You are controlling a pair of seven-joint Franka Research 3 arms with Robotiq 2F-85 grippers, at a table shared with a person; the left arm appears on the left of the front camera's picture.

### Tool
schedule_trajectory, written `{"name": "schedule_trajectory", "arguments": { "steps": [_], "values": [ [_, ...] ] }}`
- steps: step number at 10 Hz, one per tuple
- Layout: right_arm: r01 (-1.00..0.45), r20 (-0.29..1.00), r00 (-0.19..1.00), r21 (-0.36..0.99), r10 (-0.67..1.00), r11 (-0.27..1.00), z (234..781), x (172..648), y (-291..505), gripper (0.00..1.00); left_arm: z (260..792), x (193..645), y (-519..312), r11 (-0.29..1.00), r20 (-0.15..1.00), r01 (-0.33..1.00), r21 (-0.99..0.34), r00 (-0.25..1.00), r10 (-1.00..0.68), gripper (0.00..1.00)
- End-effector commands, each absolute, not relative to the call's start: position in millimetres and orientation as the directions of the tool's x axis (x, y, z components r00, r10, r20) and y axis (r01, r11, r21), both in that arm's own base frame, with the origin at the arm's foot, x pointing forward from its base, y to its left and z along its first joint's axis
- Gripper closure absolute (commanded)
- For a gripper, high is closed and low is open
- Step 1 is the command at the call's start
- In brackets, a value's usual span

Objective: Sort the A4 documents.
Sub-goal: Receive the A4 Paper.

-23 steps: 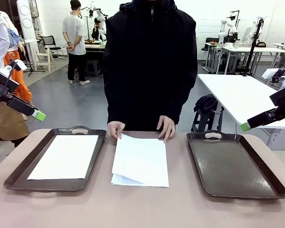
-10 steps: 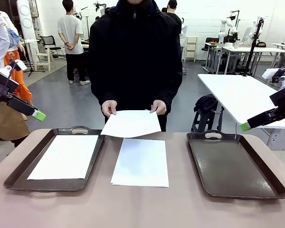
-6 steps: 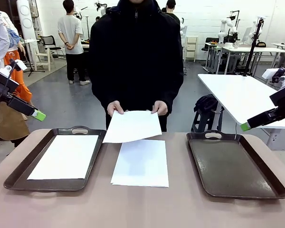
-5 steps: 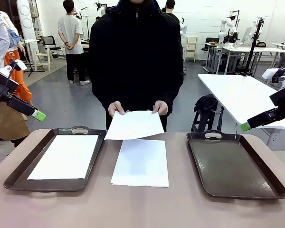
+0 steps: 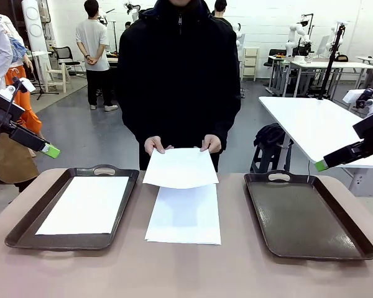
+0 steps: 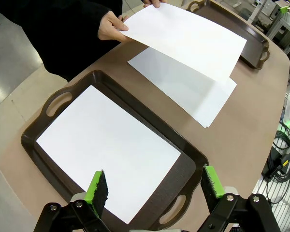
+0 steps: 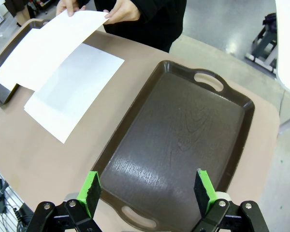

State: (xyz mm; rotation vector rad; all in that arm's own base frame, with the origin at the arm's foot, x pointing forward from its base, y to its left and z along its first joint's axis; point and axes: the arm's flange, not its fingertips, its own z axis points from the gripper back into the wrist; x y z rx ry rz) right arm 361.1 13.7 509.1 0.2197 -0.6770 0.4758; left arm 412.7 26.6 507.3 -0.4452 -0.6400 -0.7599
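The front view takes in the whole worktop, with two dark handled trays set toward its left and right edges and loose paper between them. The left tray holds one A4 sheet lying flat and roughly square to the rim. The right tray has bare, glossy brown inside.

Midway between the trays, nearer the far edge, lies the middle pile of white A4 paper. A person in a dark jacket stands at the far edge and holds the lifted sheet by its far corners with both hands. It is raised off the worktop, and its near edge hangs over the far end of the pile.

The left wrist view looks down on the left tray and brings out both of its cut-out handles. It also shows a second paper edge peeking from under the middle pile at one corner. In that view the left gripper hovers above the tray's near end, fingers spread wide and holding nothing.

The right wrist view shows swirled scuff marks on the right tray's floor. The right gripper hangs over that tray's near end, fingers likewise released and apart, touching nothing. In the front view both arms sit high at the picture's sides, clear of the worktop.
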Motion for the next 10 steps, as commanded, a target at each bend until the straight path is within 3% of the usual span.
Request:
{"name": "schedule_trajectory", "arguments": {
  "steps": [1, 10],
  "values": [
    [-0.495, 0.646, 0.68, 0.056, 0.346, 0.867, 507.0, 362.1, 13.8, 0.0, 507.1, 411.0, 27.4, 0.645, 0.671, 0.753, -0.131, 0.546, -0.501, 0.0],
    [-0.495, 0.646, 0.68, 0.056, 0.346, 0.867, 507.0, 362.1, 13.8, 0.0, 507.1, 411.0, 27.4, 0.645, 0.671, 0.753, -0.131, 0.546, -0.501, 0.0]
  ]
}}
